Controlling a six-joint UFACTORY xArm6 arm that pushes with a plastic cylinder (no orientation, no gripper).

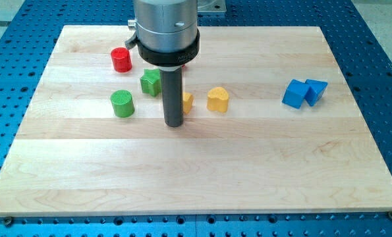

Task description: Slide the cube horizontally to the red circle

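Note:
A blue cube (293, 93) lies at the view's right, touching a blue wedge-shaped block (315, 91) on its right side. A red cylinder (121, 59), the red circle, stands at the view's upper left. My tip (174, 123) rests on the board near the middle-left, far to the left of the cube and below-right of the red cylinder. The rod hides part of a small yellow block (187, 101) just behind it.
A green star-shaped block (150, 81) sits left of the rod. A green cylinder (122, 104) stands left of my tip. A yellow heart-shaped block (217, 99) lies right of the rod. The wooden board (202, 178) sits on a blue perforated table.

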